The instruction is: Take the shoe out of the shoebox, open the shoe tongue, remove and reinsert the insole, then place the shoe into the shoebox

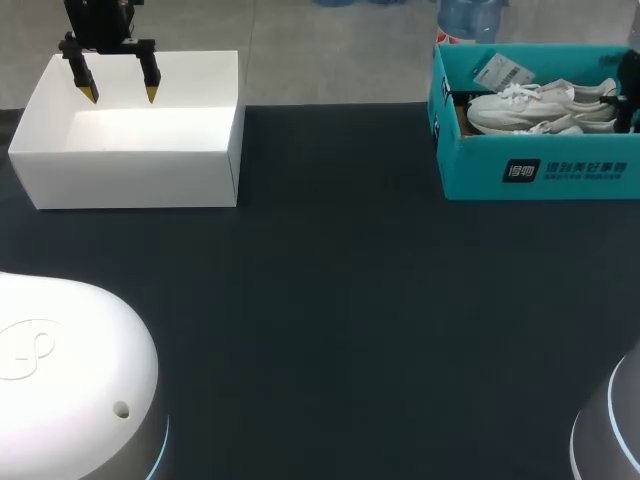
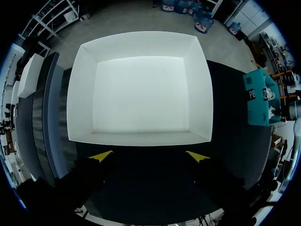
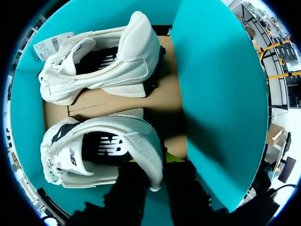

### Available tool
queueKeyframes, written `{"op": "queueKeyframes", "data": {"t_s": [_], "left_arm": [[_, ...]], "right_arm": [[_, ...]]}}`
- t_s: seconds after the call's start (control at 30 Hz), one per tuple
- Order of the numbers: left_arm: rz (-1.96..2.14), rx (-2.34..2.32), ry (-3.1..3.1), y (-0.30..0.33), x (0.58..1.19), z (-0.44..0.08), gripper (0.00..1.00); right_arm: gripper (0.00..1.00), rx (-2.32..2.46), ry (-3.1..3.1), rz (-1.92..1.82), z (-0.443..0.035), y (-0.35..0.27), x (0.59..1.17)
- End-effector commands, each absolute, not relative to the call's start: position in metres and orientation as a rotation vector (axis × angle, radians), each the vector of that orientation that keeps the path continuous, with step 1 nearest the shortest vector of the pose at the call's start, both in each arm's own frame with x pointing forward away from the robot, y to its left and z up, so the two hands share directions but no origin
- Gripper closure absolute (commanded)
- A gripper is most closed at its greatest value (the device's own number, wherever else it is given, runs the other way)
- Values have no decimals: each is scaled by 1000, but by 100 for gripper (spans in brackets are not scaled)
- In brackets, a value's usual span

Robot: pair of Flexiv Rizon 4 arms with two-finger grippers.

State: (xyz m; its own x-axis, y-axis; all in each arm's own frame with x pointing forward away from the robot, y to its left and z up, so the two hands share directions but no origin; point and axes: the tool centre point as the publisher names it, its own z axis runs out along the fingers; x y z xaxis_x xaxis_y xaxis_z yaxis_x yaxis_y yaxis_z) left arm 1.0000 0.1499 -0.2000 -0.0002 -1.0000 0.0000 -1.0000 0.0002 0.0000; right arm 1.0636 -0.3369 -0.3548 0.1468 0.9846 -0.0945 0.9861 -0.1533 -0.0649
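site: robotics lab bench | surface: wide matte black tabletop (image 1: 340,300) | rig: rounded white robot-arm base (image 1: 60,370) and pale grey rounded base (image 1: 615,430), each edged with a blue-lit ring, at the near edge | props: plain white open-topped box (image 1: 130,180), teal cardboard shoebox (image 1: 540,170) holding tagged white lace-up sneakers (image 1: 530,105)

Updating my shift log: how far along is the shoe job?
Done: nothing yet; both white sneakers lie in the teal shoebox. In hand: the right claw sits at one sneaker's heel. Left: lifting it out, opening the tongue, the insole, putting it back.
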Motion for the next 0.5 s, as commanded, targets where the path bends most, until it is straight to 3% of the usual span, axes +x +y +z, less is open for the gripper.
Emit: {"op": "queueKeyframes", "data": {"t_s": [0.03,0.5], "left_arm": [[0,-2221,2222,150,1000,-200,0],[0,-2221,2222,150,1000,-200,0]], "right_arm": [[100,2396,1995,-231,-337,-338,1064],[100,2443,1901,-184,-253,-334,1067]]}}
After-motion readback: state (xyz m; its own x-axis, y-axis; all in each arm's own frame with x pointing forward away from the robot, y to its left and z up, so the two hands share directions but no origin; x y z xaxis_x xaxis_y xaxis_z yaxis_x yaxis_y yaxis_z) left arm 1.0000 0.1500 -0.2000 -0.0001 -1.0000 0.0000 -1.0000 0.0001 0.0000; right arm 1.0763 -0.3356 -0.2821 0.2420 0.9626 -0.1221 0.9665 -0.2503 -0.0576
